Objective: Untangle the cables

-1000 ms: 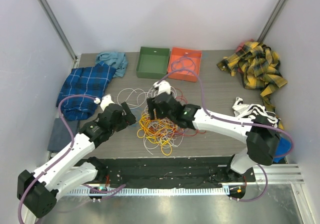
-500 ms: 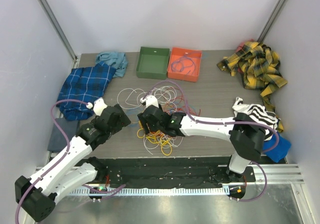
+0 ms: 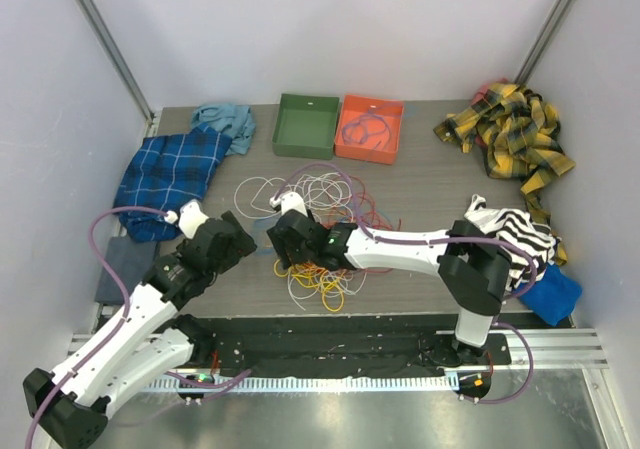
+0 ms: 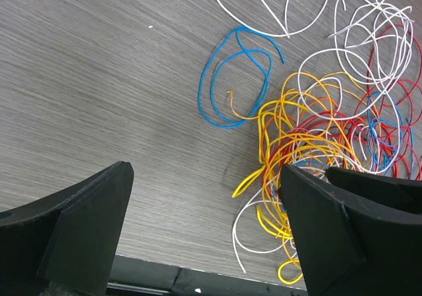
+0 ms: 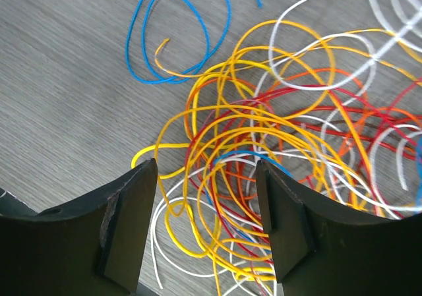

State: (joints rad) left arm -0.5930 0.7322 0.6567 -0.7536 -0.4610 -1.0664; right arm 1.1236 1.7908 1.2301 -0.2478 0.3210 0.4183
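Observation:
The cables (image 3: 322,269) lie as a tangle of yellow, orange, red, white and blue loops mid-table, with white loops (image 3: 258,195) behind. My right gripper (image 3: 289,258) hovers open over the tangle's left side. In the right wrist view the right gripper (image 5: 206,223) has yellow and red loops (image 5: 264,144) between and below its jaws, holding nothing. A blue loop (image 5: 175,32) lies apart to the left. My left gripper (image 3: 243,241) is open and empty, left of the tangle. In the left wrist view the left gripper (image 4: 204,236) frames bare table, with the tangle (image 4: 297,138) by its right finger.
A green tray (image 3: 306,125) and an orange tray (image 3: 350,139) stand at the back. Blue plaid cloth (image 3: 170,174) and teal cloth (image 3: 225,119) lie left. Yellow plaid cloth (image 3: 510,134) and striped cloth (image 3: 510,227) lie right. The table's black front edge (image 4: 165,276) is near.
My right gripper has moved left and nearer across the tangle, to its left side. My left gripper has drawn back to the left and nearer. Both stay open.

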